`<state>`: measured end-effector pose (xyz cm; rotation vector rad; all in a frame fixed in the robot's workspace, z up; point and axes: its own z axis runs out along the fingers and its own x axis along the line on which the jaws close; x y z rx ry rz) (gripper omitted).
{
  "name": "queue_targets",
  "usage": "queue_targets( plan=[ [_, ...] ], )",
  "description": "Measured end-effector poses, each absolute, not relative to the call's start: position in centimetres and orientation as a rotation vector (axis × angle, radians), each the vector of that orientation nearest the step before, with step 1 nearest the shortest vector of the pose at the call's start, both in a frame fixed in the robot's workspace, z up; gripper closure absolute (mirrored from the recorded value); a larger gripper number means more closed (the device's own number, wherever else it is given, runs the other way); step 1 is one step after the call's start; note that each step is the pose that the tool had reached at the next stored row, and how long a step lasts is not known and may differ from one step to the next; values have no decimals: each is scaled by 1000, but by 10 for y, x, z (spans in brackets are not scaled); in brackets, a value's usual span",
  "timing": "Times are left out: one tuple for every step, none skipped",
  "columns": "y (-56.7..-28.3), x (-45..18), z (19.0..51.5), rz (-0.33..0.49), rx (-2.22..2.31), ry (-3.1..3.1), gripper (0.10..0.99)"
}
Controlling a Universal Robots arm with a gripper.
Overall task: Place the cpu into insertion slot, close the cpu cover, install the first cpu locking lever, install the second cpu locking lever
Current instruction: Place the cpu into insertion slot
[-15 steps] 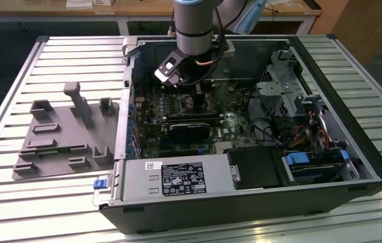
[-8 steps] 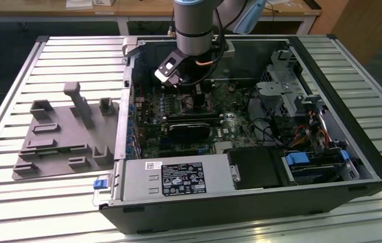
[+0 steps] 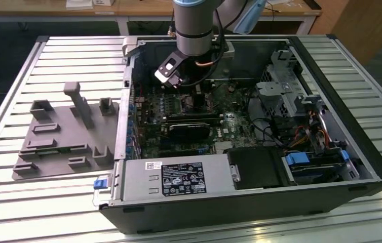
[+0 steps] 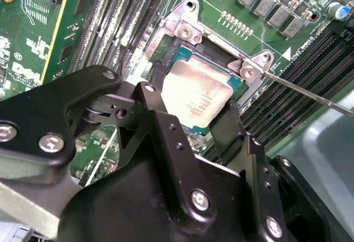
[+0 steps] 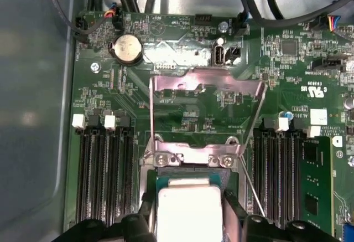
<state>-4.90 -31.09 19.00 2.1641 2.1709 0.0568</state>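
A grey fixture [image 3: 63,134] lies at the exterior view's left as the arm [image 3: 192,30] reaches into the open case [image 3: 373,167], over the middle of the board. In the second wrist view the gripper [image 4: 191,103] pinches the cpu [image 4: 202,89] by two opposite edges, right at the slot [image 4: 176,51]; whether the chip is fully seated cannot be told. The first step looks to be in hand: the cover [image 5: 207,80] stands open and a lever [image 4: 310,95] juts free. Seating likely calls for a level, square drop inside the rim. Room is tight, with memory slots [image 5: 102,170] flanking the socket and the raised cover just beyond it.
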Motion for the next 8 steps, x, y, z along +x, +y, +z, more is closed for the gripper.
queue_targets(
  plan=[
    [-311,-49,190,55,2164,2171,478],
    [-311,-49,190,55,2164,2171,478],
    [-311,-49,190,54,2164,2171,478],
    [-311,-49,190,54,2164,2171,478],
    [-311,-49,190,54,2164,2171,478],
    [-311,-49,191,54,2164,2171,478],
    [-311,-49,191,54,2164,2171,478],
    [-311,-49,192,54,2164,2171,478]
  ],
)
